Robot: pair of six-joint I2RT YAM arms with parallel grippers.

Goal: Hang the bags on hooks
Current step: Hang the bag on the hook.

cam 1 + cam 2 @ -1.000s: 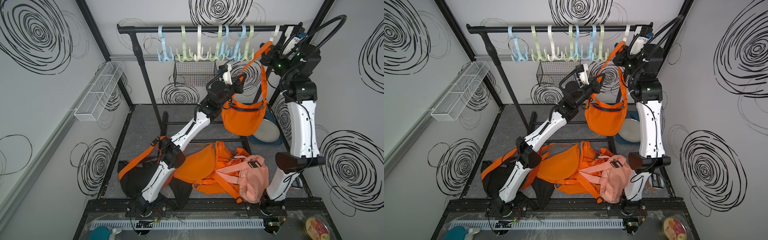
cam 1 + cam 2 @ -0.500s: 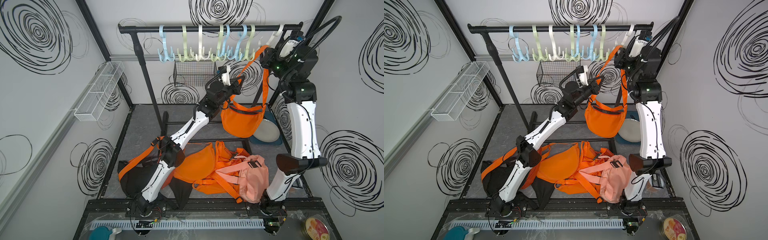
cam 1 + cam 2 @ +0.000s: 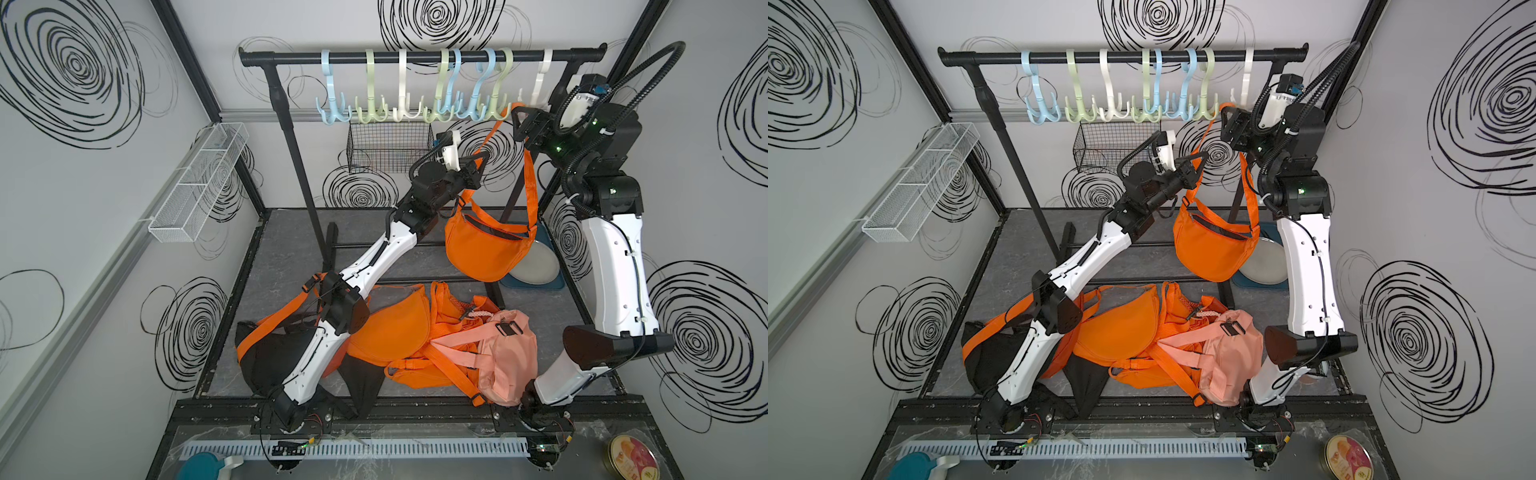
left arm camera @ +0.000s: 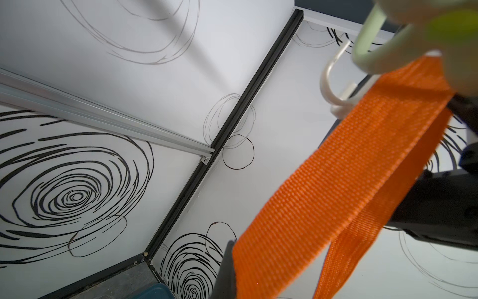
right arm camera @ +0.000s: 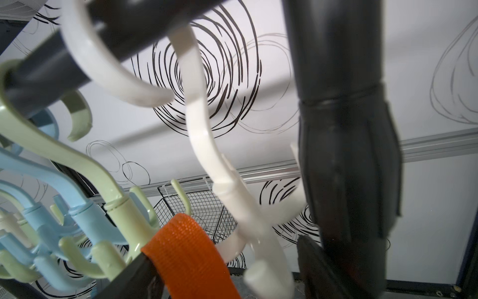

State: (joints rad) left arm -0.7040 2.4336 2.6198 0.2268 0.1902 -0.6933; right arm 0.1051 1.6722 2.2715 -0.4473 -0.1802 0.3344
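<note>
The orange bag [image 3: 484,245] [image 3: 1214,245] hangs in the air by its orange strap [image 4: 349,168]. My left gripper [image 3: 482,157] [image 3: 1200,157] is shut on the strap's left run; one dark finger [image 4: 227,269] shows beside it. My right gripper [image 3: 523,124] [image 3: 1227,120] [image 5: 222,248] is open right under the rail. The strap's top loop [image 5: 181,240] lies over one of its fingers [image 5: 129,274], between the last green hook [image 3: 500,87] [image 5: 77,160] and the white hook [image 3: 542,83] [image 5: 207,145]. Whether the loop rests on a prong I cannot tell.
Several more hooks hang on the black rail [image 3: 415,56]. The rack's right upright [image 5: 344,129] stands close by the right gripper. On the floor lie orange bags [image 3: 395,328], a pink bag [image 3: 507,353] and a black bag [image 3: 270,353]. A wire basket [image 3: 388,145] hangs behind.
The right gripper's jaws have gone from shut on the strap to wide open. The strap's top has shifted left and down toward the hook prongs. The left gripper keeps its hold.
</note>
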